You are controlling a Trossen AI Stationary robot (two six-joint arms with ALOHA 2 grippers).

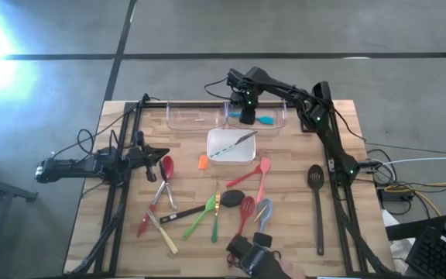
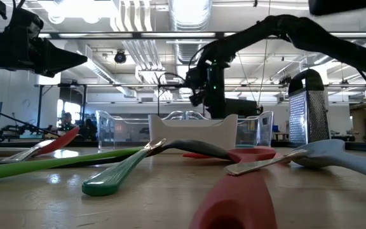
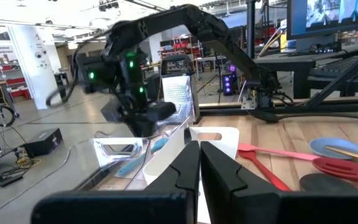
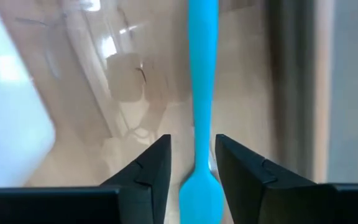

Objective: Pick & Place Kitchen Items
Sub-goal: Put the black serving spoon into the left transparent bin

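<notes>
We see the right gripper (image 1: pixel 247 116) reaching over the right clear bin (image 1: pixel 279 111) at the table's far edge, fingers (image 4: pixel 148 165) apart w/ the blue utensil (image 4: pixel 202 93) lying between them, down in the bin. From above, its blue end (image 1: pixel 265 121) shows just beside the gripper. We can't tell if the fingers touch it; there's a gap on each side in the wrist view.

The left gripper (image 1: pixel 163 153) waits at the table's left side, fingers (image 3: pixel 185 171) together, holding nothing, pointed toward the white dish (image 1: pixel 231 146).

A left clear bin (image 1: pixel 188 118) sits beside the right one. The white dish is just in front of the bins, w/ a slim green-handled utensil (image 1: pixel 231 145) lying diagonally in it.

Rest of the utensils are spread on the wood table (image 1: pixel 293 225) nearer the front: red spoon (image 1: pixel 166 167), pink spatula (image 1: pixel 252 173), black slotted spoon (image 1: pixel 317 203), green spatula (image 1: pixel 199 218), red slotted spoon, small orange piece (image 1: pixel 203 162).
</notes>
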